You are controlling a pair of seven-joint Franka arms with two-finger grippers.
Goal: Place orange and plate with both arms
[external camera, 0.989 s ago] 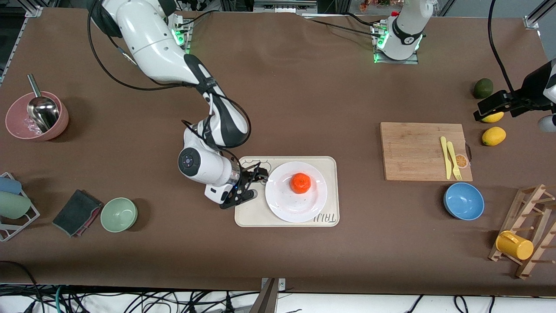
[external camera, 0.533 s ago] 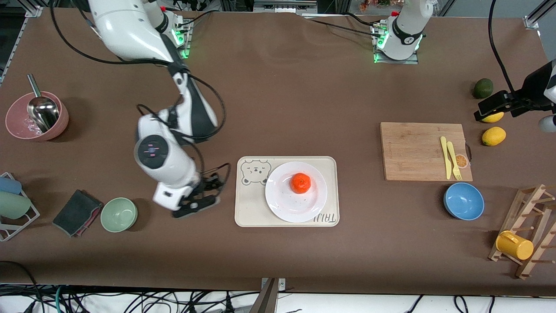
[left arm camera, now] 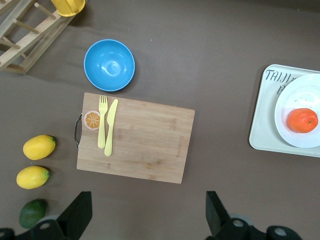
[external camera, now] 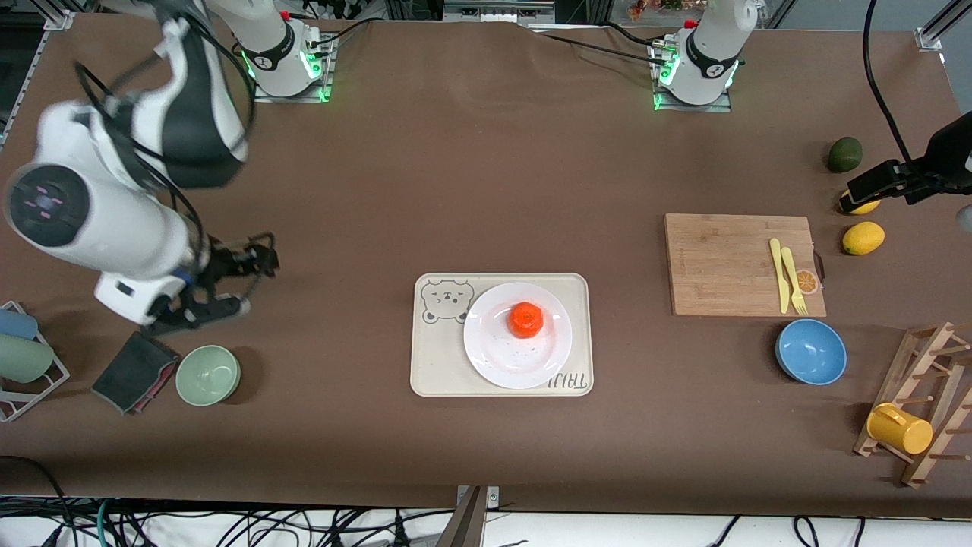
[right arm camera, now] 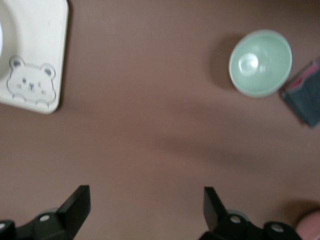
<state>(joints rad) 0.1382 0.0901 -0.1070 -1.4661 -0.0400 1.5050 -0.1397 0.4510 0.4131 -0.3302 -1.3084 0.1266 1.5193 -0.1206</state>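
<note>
The orange (external camera: pixel 525 319) sits in the middle of the white plate (external camera: pixel 501 357), which rests on the cream bear-print tray (external camera: pixel 437 365). Neither gripper touches them. My right gripper (external camera: pixel 247 282) is open and empty, up over bare table between the tray and the green bowl (external camera: pixel 208 374); its wrist view shows the open gripper (right arm camera: pixel 145 192), the tray's bear corner (right arm camera: pixel 35 55) and the green bowl (right arm camera: pixel 260 62). My left gripper (external camera: pixel 873 186) is open and empty over the lemons; its wrist view shows the open gripper (left arm camera: pixel 147 200), the orange (left arm camera: pixel 302 120) and the plate (left arm camera: pixel 300 90).
A wooden cutting board (external camera: pixel 729 266) holds a yellow fork and knife. A blue bowl (external camera: pixel 810 351), two lemons (external camera: pixel 863 238), an avocado (external camera: pixel 844 154) and a rack with a yellow mug (external camera: pixel 900 429) are at the left arm's end. A dark cloth (external camera: pixel 135 371) lies beside the green bowl.
My right gripper has left the plate's rim and swung up and away toward the right arm's end of the table. The plate and orange have stayed put. The left gripper has barely shifted.
</note>
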